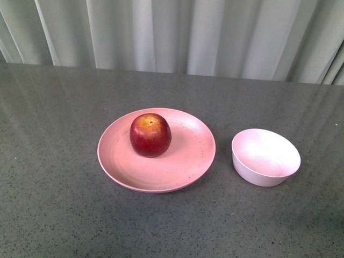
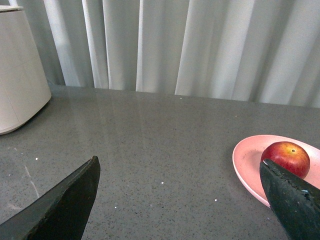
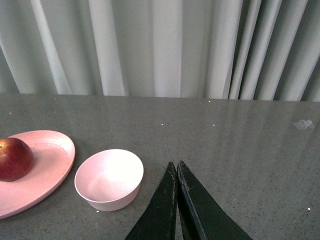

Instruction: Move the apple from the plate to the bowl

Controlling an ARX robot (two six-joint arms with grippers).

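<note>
The apple (image 1: 150,134) is sitting on the plate (image 1: 185,164), a little toward the plate's far-left part, with its stem dimple facing up. The bowl (image 1: 266,157) is standing empty on the counter (image 1: 54,215) just beside the plate, on my right, not touching it.

I am holding my left fingers (image 2: 75,200) spread wide with nothing between them, well above bare counter. From that wrist's camera the apple (image 2: 284,156) is showing just past one fingertip, off to the side of the gap and not in it, with the plate (image 2: 247,162) rim reaching toward the opening.

I am keeping my right fingers (image 3: 176,172) pressed together and holding nothing. From there the bowl (image 3: 109,179) is lying just left of the fingers, and the plate (image 3: 50,150) and apple (image 3: 15,159) are further left beside it.

I am judging the left arm to be the nearer one to the apple, and it is already open enough to take it. The move is turning on that sideways offset: I am needing to swing the left fingers toward my right until the apple is centred in the gap. The fruit being round, I am seeing no preferred axis for closing on it.
</note>
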